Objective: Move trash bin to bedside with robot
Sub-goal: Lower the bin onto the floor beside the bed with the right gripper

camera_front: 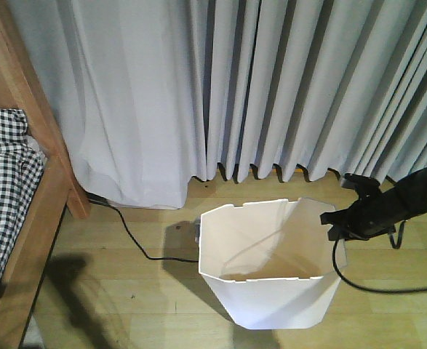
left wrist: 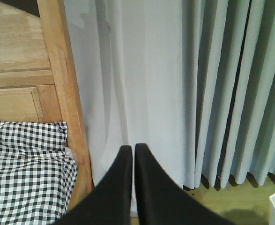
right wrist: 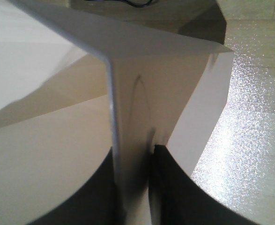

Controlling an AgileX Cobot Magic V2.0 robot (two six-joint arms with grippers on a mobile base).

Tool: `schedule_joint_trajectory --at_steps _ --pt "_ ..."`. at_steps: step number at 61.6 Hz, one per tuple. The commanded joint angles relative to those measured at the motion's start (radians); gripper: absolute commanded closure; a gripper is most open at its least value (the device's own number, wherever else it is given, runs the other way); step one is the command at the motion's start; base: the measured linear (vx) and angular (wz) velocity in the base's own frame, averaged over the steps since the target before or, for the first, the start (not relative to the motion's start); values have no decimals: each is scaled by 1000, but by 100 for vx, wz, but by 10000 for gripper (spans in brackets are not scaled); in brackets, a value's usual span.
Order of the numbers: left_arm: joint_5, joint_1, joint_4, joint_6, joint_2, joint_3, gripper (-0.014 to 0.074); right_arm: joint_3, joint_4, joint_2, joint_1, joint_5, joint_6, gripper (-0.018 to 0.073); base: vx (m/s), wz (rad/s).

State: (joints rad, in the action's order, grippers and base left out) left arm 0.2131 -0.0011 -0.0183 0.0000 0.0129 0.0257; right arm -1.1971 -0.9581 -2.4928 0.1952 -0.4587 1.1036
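The white trash bin [camera_front: 268, 265] stands on the wooden floor in front of the curtain, right of the bed. My right gripper [camera_front: 334, 220] on its thin black arm is shut on the bin's right rim; in the right wrist view the rim wall [right wrist: 132, 154] runs between my two black fingers [right wrist: 174, 192]. The bedside [camera_front: 31, 225], a light wooden frame with black-and-white checked bedding [camera_front: 2, 182], is at the far left. My left gripper [left wrist: 130, 149] is shut on nothing and held up facing the curtain beside the bed frame [left wrist: 64, 93].
A grey pleated curtain [camera_front: 271, 80] hangs across the back. A black cable [camera_front: 137, 240] lies on the floor from the bed leg toward the bin's left. Another black cable [camera_front: 373, 287] trails from my right arm. Open wooden floor [camera_front: 126, 305] lies between bed and bin.
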Motion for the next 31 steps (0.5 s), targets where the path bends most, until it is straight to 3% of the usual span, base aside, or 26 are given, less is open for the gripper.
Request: schedule_joint_trajectory --at_steps 1,31 --pt "-68 -2 4 0 14 19 603 -89 -43 5 2 -155 -32 559 0 0" --pt "-68 -2 4 0 14 19 603 -411 -18 -288 2 -210 -41 548 0 0"
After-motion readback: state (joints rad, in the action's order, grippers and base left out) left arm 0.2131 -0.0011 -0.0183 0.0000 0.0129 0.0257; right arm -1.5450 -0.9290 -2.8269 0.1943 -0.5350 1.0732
